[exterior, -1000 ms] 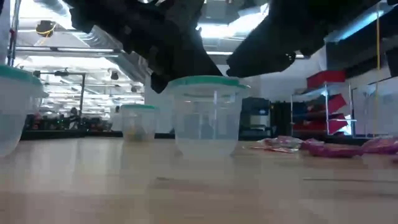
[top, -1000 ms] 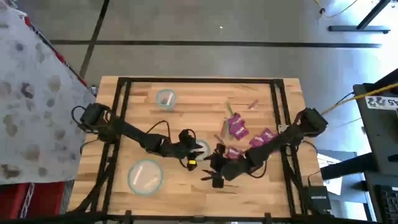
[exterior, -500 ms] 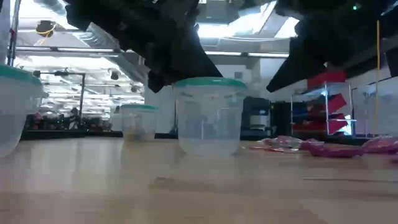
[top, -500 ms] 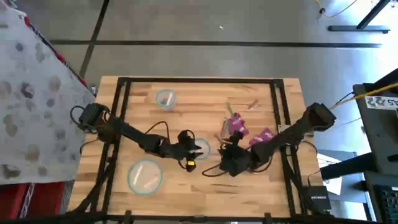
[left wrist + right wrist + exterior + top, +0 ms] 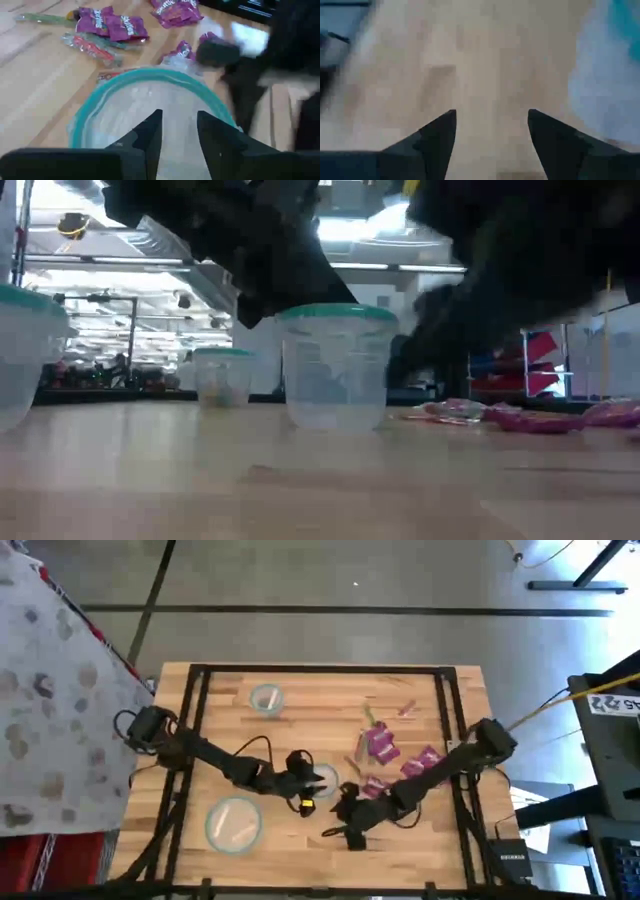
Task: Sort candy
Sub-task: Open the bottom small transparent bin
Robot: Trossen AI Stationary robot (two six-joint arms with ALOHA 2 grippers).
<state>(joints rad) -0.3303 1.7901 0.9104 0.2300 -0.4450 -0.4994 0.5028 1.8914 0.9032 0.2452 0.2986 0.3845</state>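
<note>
In left wrist view only: candy (image 5: 117, 26) beyond bowl (image 5: 150, 82)

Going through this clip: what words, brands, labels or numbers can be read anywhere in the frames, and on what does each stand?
Purple candy packets: white brand lettering, too blurred to read.
White sign at the right edge in the high view: dark letters, cut off and too small to read.
Black box by the table's corner: small white label, unreadable.
Nothing else carries text.
</note>
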